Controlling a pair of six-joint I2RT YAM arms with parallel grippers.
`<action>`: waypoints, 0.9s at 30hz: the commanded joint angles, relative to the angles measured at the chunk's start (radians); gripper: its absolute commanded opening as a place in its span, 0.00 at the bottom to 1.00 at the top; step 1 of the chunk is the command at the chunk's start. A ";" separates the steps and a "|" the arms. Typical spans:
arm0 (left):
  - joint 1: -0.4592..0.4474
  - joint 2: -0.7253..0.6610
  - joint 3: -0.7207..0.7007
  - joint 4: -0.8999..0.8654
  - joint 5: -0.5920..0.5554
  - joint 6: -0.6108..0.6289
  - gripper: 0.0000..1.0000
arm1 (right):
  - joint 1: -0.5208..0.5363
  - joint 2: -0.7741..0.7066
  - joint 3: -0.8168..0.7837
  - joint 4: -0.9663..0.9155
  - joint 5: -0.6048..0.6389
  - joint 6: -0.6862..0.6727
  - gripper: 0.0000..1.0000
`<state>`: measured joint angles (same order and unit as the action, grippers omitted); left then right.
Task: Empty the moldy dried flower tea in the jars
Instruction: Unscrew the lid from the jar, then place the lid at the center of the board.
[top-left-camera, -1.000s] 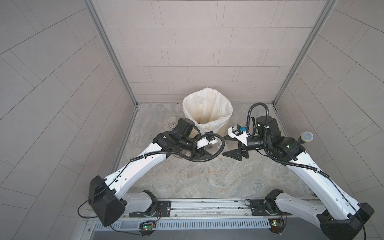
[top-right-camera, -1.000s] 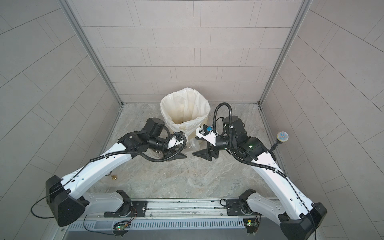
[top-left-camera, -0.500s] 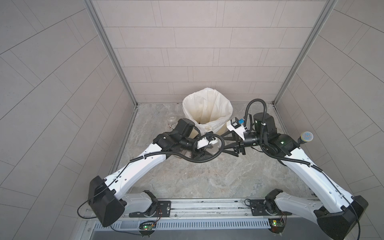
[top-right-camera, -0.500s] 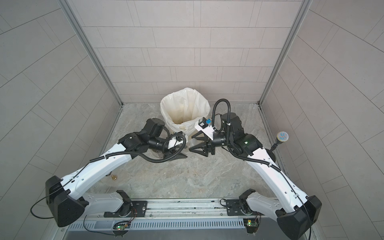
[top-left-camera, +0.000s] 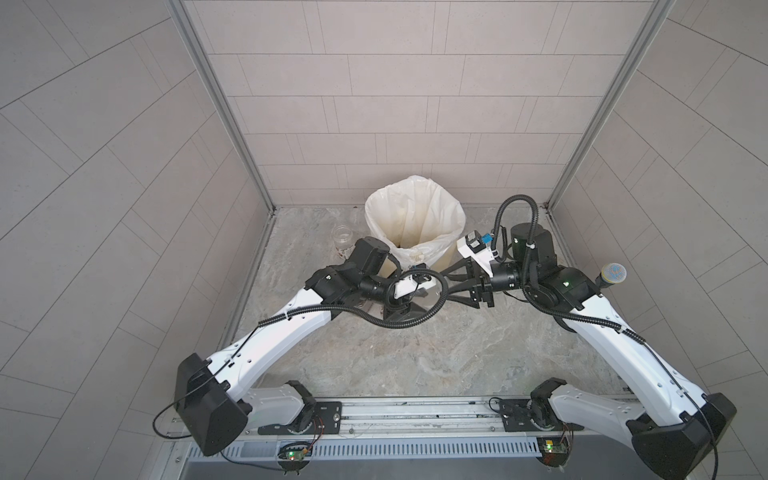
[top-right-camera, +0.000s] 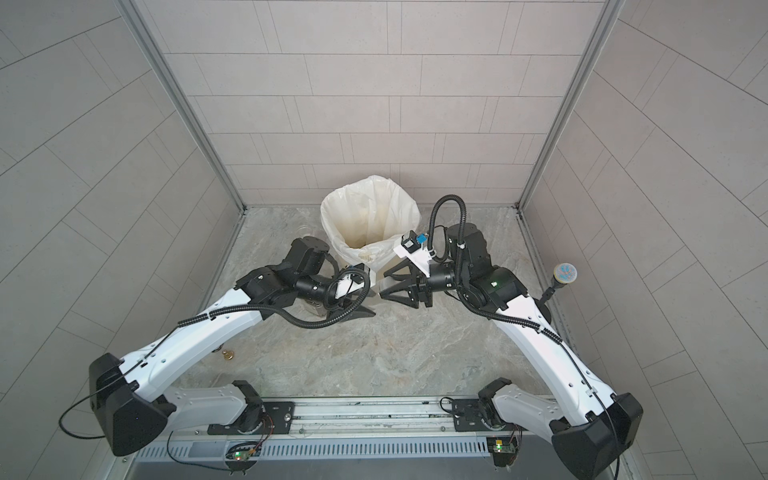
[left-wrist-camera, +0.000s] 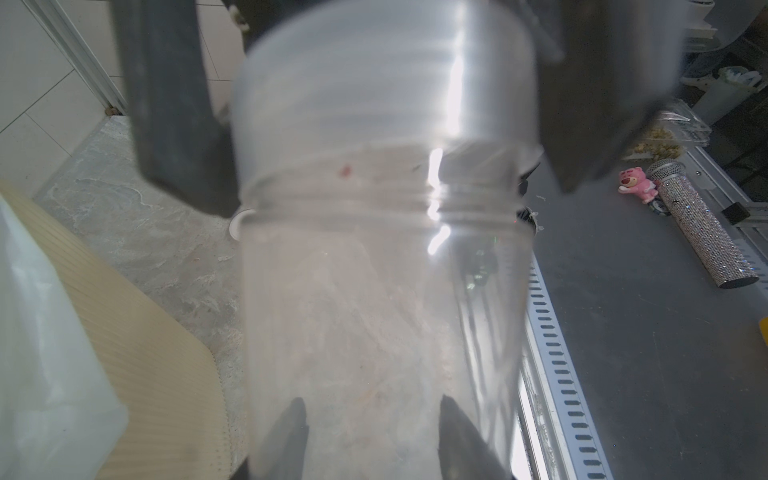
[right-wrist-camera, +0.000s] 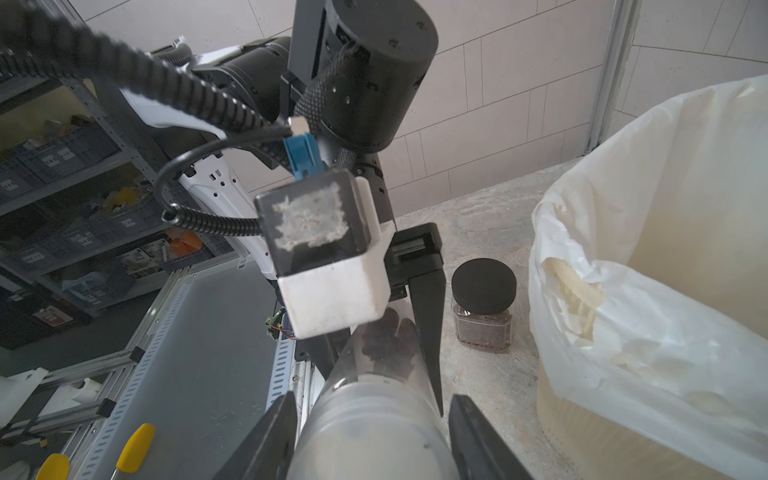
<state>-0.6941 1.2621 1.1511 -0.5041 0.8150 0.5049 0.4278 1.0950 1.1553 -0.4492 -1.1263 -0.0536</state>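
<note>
My left gripper (left-wrist-camera: 370, 415) is shut on a tall slim clear jar (right-wrist-camera: 374, 374) and holds it lying level in front of the bin. The moldy dried flower tea (right-wrist-camera: 386, 336) is the dark clump inside it, between the left fingers. My right gripper (right-wrist-camera: 370, 399) is shut on the jar's frosted lid (left-wrist-camera: 382, 83), one finger against each side. In both top views the two grippers (top-left-camera: 446, 282) (top-right-camera: 382, 286) meet end to end. A squat black-lidded jar (right-wrist-camera: 484, 291) with dark tea stands on the floor beside the bin. A clear jar (top-left-camera: 343, 239) stands at the back left.
The cream ribbed bin with a white liner (top-left-camera: 415, 216) (top-right-camera: 370, 216) stands at the back middle, just behind both grippers. Tiled walls close in the left, right and back. A small brass piece (top-right-camera: 227, 354) lies under the left arm. The rail (top-left-camera: 415, 415) runs along the front.
My right gripper has moved left to the jar's lidded end and its jaws have narrowed onto the lid. The left arm and the jar have stayed put.
</note>
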 joint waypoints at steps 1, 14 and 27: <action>0.006 -0.026 -0.016 0.028 -0.012 -0.015 0.43 | -0.017 -0.014 -0.007 0.086 -0.054 0.072 0.43; 0.023 -0.071 -0.068 0.114 -0.050 -0.098 0.42 | -0.105 -0.051 -0.087 0.415 -0.018 0.365 0.37; 0.038 -0.090 -0.087 0.180 -0.092 -0.184 0.42 | -0.266 -0.119 -0.130 0.020 0.695 0.292 0.34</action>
<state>-0.6628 1.1873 1.0710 -0.3672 0.7265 0.3504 0.1692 0.9764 1.0229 -0.2565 -0.7101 0.2867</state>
